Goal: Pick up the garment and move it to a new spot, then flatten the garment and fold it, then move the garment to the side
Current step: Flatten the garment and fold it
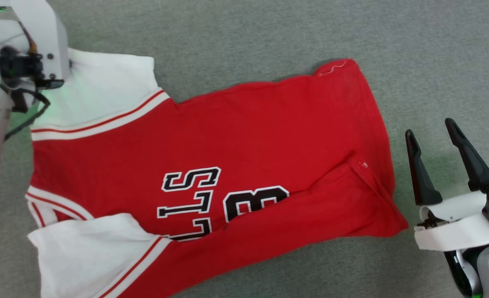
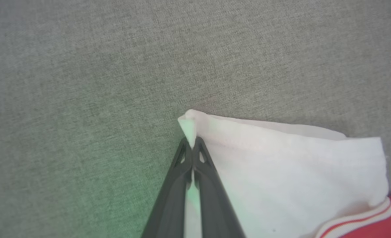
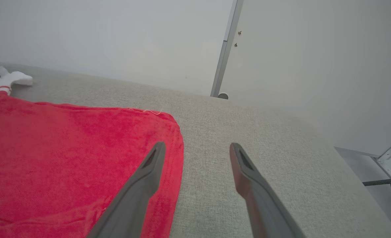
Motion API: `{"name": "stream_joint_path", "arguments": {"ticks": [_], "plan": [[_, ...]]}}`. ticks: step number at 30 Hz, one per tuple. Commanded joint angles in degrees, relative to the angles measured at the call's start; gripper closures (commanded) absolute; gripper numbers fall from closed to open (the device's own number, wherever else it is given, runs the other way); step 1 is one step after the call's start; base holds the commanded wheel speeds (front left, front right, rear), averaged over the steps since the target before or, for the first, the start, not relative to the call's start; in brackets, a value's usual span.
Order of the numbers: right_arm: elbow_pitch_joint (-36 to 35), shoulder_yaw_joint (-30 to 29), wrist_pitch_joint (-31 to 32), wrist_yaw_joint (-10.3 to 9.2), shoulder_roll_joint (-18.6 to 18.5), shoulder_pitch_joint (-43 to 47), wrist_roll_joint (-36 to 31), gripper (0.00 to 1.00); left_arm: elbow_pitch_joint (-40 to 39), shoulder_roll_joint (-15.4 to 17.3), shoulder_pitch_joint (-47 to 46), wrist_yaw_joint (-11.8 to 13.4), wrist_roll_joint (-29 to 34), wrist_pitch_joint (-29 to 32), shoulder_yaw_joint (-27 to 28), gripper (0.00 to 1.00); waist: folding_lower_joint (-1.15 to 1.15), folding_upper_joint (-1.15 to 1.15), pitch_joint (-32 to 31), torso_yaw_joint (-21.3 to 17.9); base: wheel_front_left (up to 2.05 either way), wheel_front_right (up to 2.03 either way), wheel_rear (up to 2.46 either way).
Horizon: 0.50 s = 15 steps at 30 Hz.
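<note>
Head view: the garment (image 1: 228,165) lies spread on the grey, cloth-covered worktop (image 1: 269,37). Its red body shows black-and-white lettering, with one white sleeve at the upper left and another at the lower left. A creased flap lies across its lower right part. The right end effector (image 1: 430,126) stands just beside the garment's right hem, apart from it, its fingers spread and holding nothing.

Left wrist view: the left end effector (image 2: 192,142) is closed, pinching a corner of the white sleeve (image 2: 281,172), and a tip of cloth pokes out past the fingertips. A green glow tints the worktop beside it.

Right wrist view: one open finger hangs over the red hem, the other over bare worktop. Beyond the far edge are a pale wall (image 3: 116,33), a slim metal post (image 3: 227,49) and a metal frame (image 3: 387,165).
</note>
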Motion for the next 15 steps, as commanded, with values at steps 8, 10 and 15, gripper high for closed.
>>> {"name": "stream_joint_path", "arguments": {"ticks": [8, 10, 15], "plan": [[-1.63, 2.66, 14.95, -0.05, -3.92, -5.62, 8.08, 0.0, 2.65, -3.5, 0.64, -1.06, 0.36, -2.46, -0.87, 1.0, 0.0, 0.0, -1.71, 3.3, 0.0, 0.0, 0.0], [-1.78, 3.35, 22.37, -0.05, -5.47, -8.52, 11.12, 0.0, 3.37, -4.79, 0.65, -1.21, 0.28, -3.22, -1.02, 1.0, 0.0, 0.0, -2.19, 4.13, 0.0, 0.0, 0.0], [0.02, 4.71, 42.76, -0.05, -7.84, -16.93, 17.34, 0.0, 5.12, -7.17, -0.19, -2.2, 0.21, -4.71, -1.47, 1.0, 0.0, 0.0, -2.83, 5.68, 0.0, 0.0, 0.0]]}}
